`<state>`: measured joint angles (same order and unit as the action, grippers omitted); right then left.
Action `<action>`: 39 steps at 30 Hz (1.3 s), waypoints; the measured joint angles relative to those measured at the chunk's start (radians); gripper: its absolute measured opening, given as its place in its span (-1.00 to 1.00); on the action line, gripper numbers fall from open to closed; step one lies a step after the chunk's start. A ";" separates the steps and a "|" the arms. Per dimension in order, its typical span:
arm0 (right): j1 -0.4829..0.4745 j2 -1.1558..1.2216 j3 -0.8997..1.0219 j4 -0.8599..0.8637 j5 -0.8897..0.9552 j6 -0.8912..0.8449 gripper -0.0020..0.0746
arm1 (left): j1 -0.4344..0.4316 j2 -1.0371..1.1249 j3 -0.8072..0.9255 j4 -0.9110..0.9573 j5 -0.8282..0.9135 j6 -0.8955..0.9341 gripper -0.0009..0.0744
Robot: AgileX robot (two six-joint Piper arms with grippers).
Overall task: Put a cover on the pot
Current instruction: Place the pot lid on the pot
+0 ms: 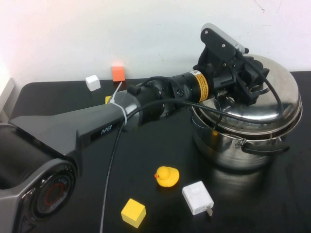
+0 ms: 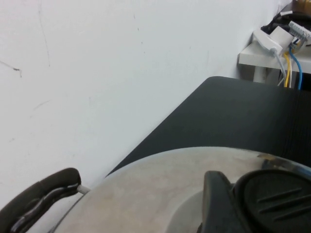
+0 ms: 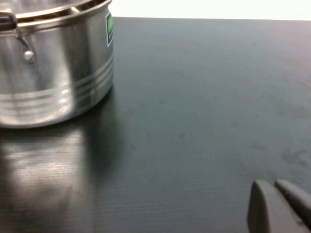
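Note:
The pot [image 1: 228, 143] stands at the table's right; it is shiny steel with a black loop handle [image 1: 260, 148]. The domed steel lid [image 1: 274, 99] lies over its mouth, slightly tilted. My left gripper [image 1: 249, 80] reaches across from the left and is shut on the lid's black knob [image 2: 274, 199]. One of its fingers [image 2: 218, 206] presses against the knob in the left wrist view, above the lid [image 2: 155, 194] and a pot handle [image 2: 39, 199]. My right gripper [image 3: 274, 189] is out of the high view; it is shut and empty, low over the table, to the side of the pot [image 3: 58, 73].
A yellow duck [image 1: 167, 176], a yellow cube [image 1: 133, 212] and a white charger [image 1: 198, 197] lie in front of the pot. A white cube [image 1: 93, 82] and an orange block [image 1: 118, 73] sit at the back left by the wall.

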<state>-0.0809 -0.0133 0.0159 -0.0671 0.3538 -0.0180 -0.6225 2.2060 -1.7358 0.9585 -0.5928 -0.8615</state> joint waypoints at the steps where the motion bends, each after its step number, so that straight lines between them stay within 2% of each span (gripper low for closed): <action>1: 0.000 0.000 0.000 0.000 0.000 0.000 -0.95 | 0.002 0.000 0.000 -0.002 -0.002 0.005 -0.11; 8: 0.000 0.000 0.000 0.000 0.000 0.000 -0.95 | 0.019 0.000 0.005 -0.018 -0.030 -0.017 -0.11; 18: 0.000 0.000 0.000 0.000 0.000 0.000 -0.95 | 0.021 -0.022 0.114 -0.049 -0.111 -0.005 -0.11; 39: 0.000 0.000 0.000 0.000 0.000 0.000 -0.95 | 0.021 -0.037 0.138 -0.038 -0.091 0.017 -0.09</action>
<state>-0.0809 -0.0133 0.0159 -0.0671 0.3538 -0.0180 -0.6017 2.1687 -1.5975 0.9206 -0.6834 -0.8446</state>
